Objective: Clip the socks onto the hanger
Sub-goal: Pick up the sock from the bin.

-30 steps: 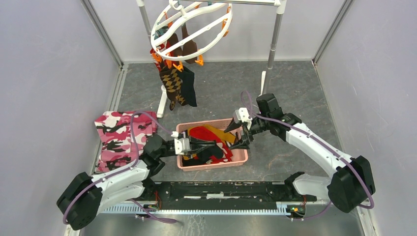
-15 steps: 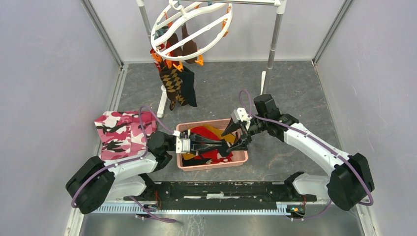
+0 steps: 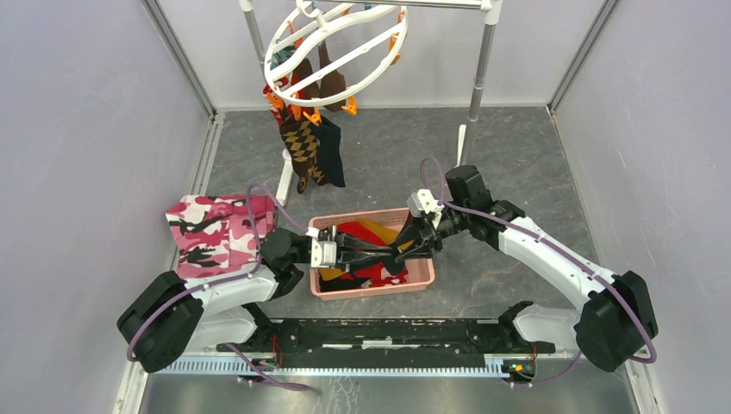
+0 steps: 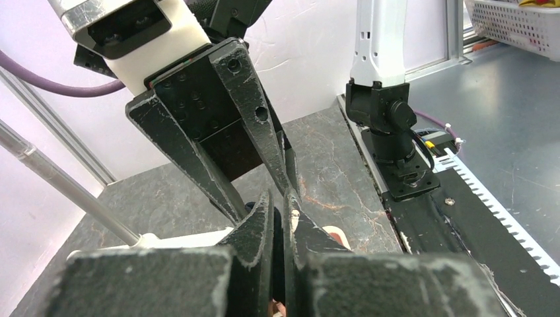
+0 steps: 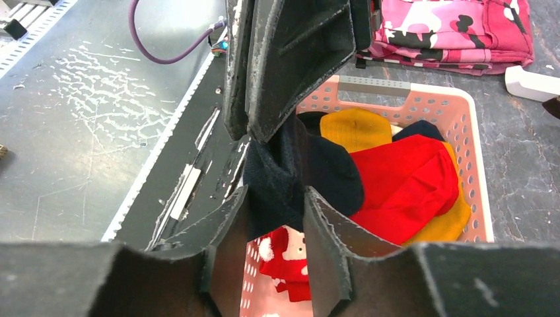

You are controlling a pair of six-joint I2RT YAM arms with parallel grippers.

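Above the pink basket (image 5: 422, 99) of socks (image 5: 403, 185), a dark sock (image 5: 290, 172) is held pinched in the closed left gripper (image 5: 254, 135) and is straddled by the right gripper (image 5: 274, 198), whose jaws are set partly apart and touch it on both sides, though a firm grip cannot be told.

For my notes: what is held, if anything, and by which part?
Left fingers pinch a dark sock at its upper end; right fingers flank its lower part, grip unclear.

We log a lab test cell: plain panel walls (image 3: 78, 129) on aluminium framing (image 3: 178, 56), robot arms (image 3: 552, 254) bolted to a base rail (image 3: 388, 332).
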